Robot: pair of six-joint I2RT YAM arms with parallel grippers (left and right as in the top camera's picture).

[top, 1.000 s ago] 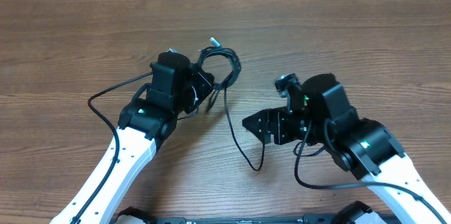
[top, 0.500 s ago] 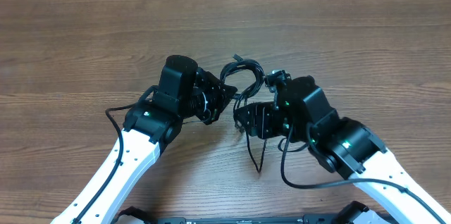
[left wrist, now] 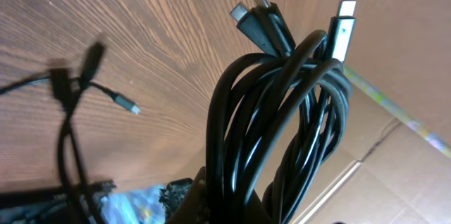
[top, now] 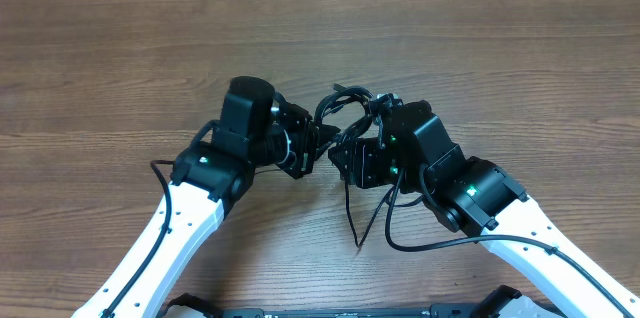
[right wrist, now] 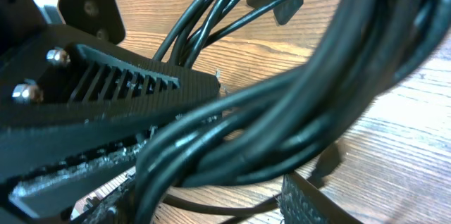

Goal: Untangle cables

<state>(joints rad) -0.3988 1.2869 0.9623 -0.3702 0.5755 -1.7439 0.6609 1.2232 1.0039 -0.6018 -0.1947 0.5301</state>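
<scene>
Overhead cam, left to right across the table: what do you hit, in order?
left arm → left fingers → cables → right arm. I left out the right fingers because they overlap the cables.

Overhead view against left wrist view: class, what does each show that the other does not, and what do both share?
Only overhead: the left arm and right arm, whole, reaching in from either side. Only left wrist: the silvery plug tips in clear detail. Both: the black cables and the wooden table.
</scene>
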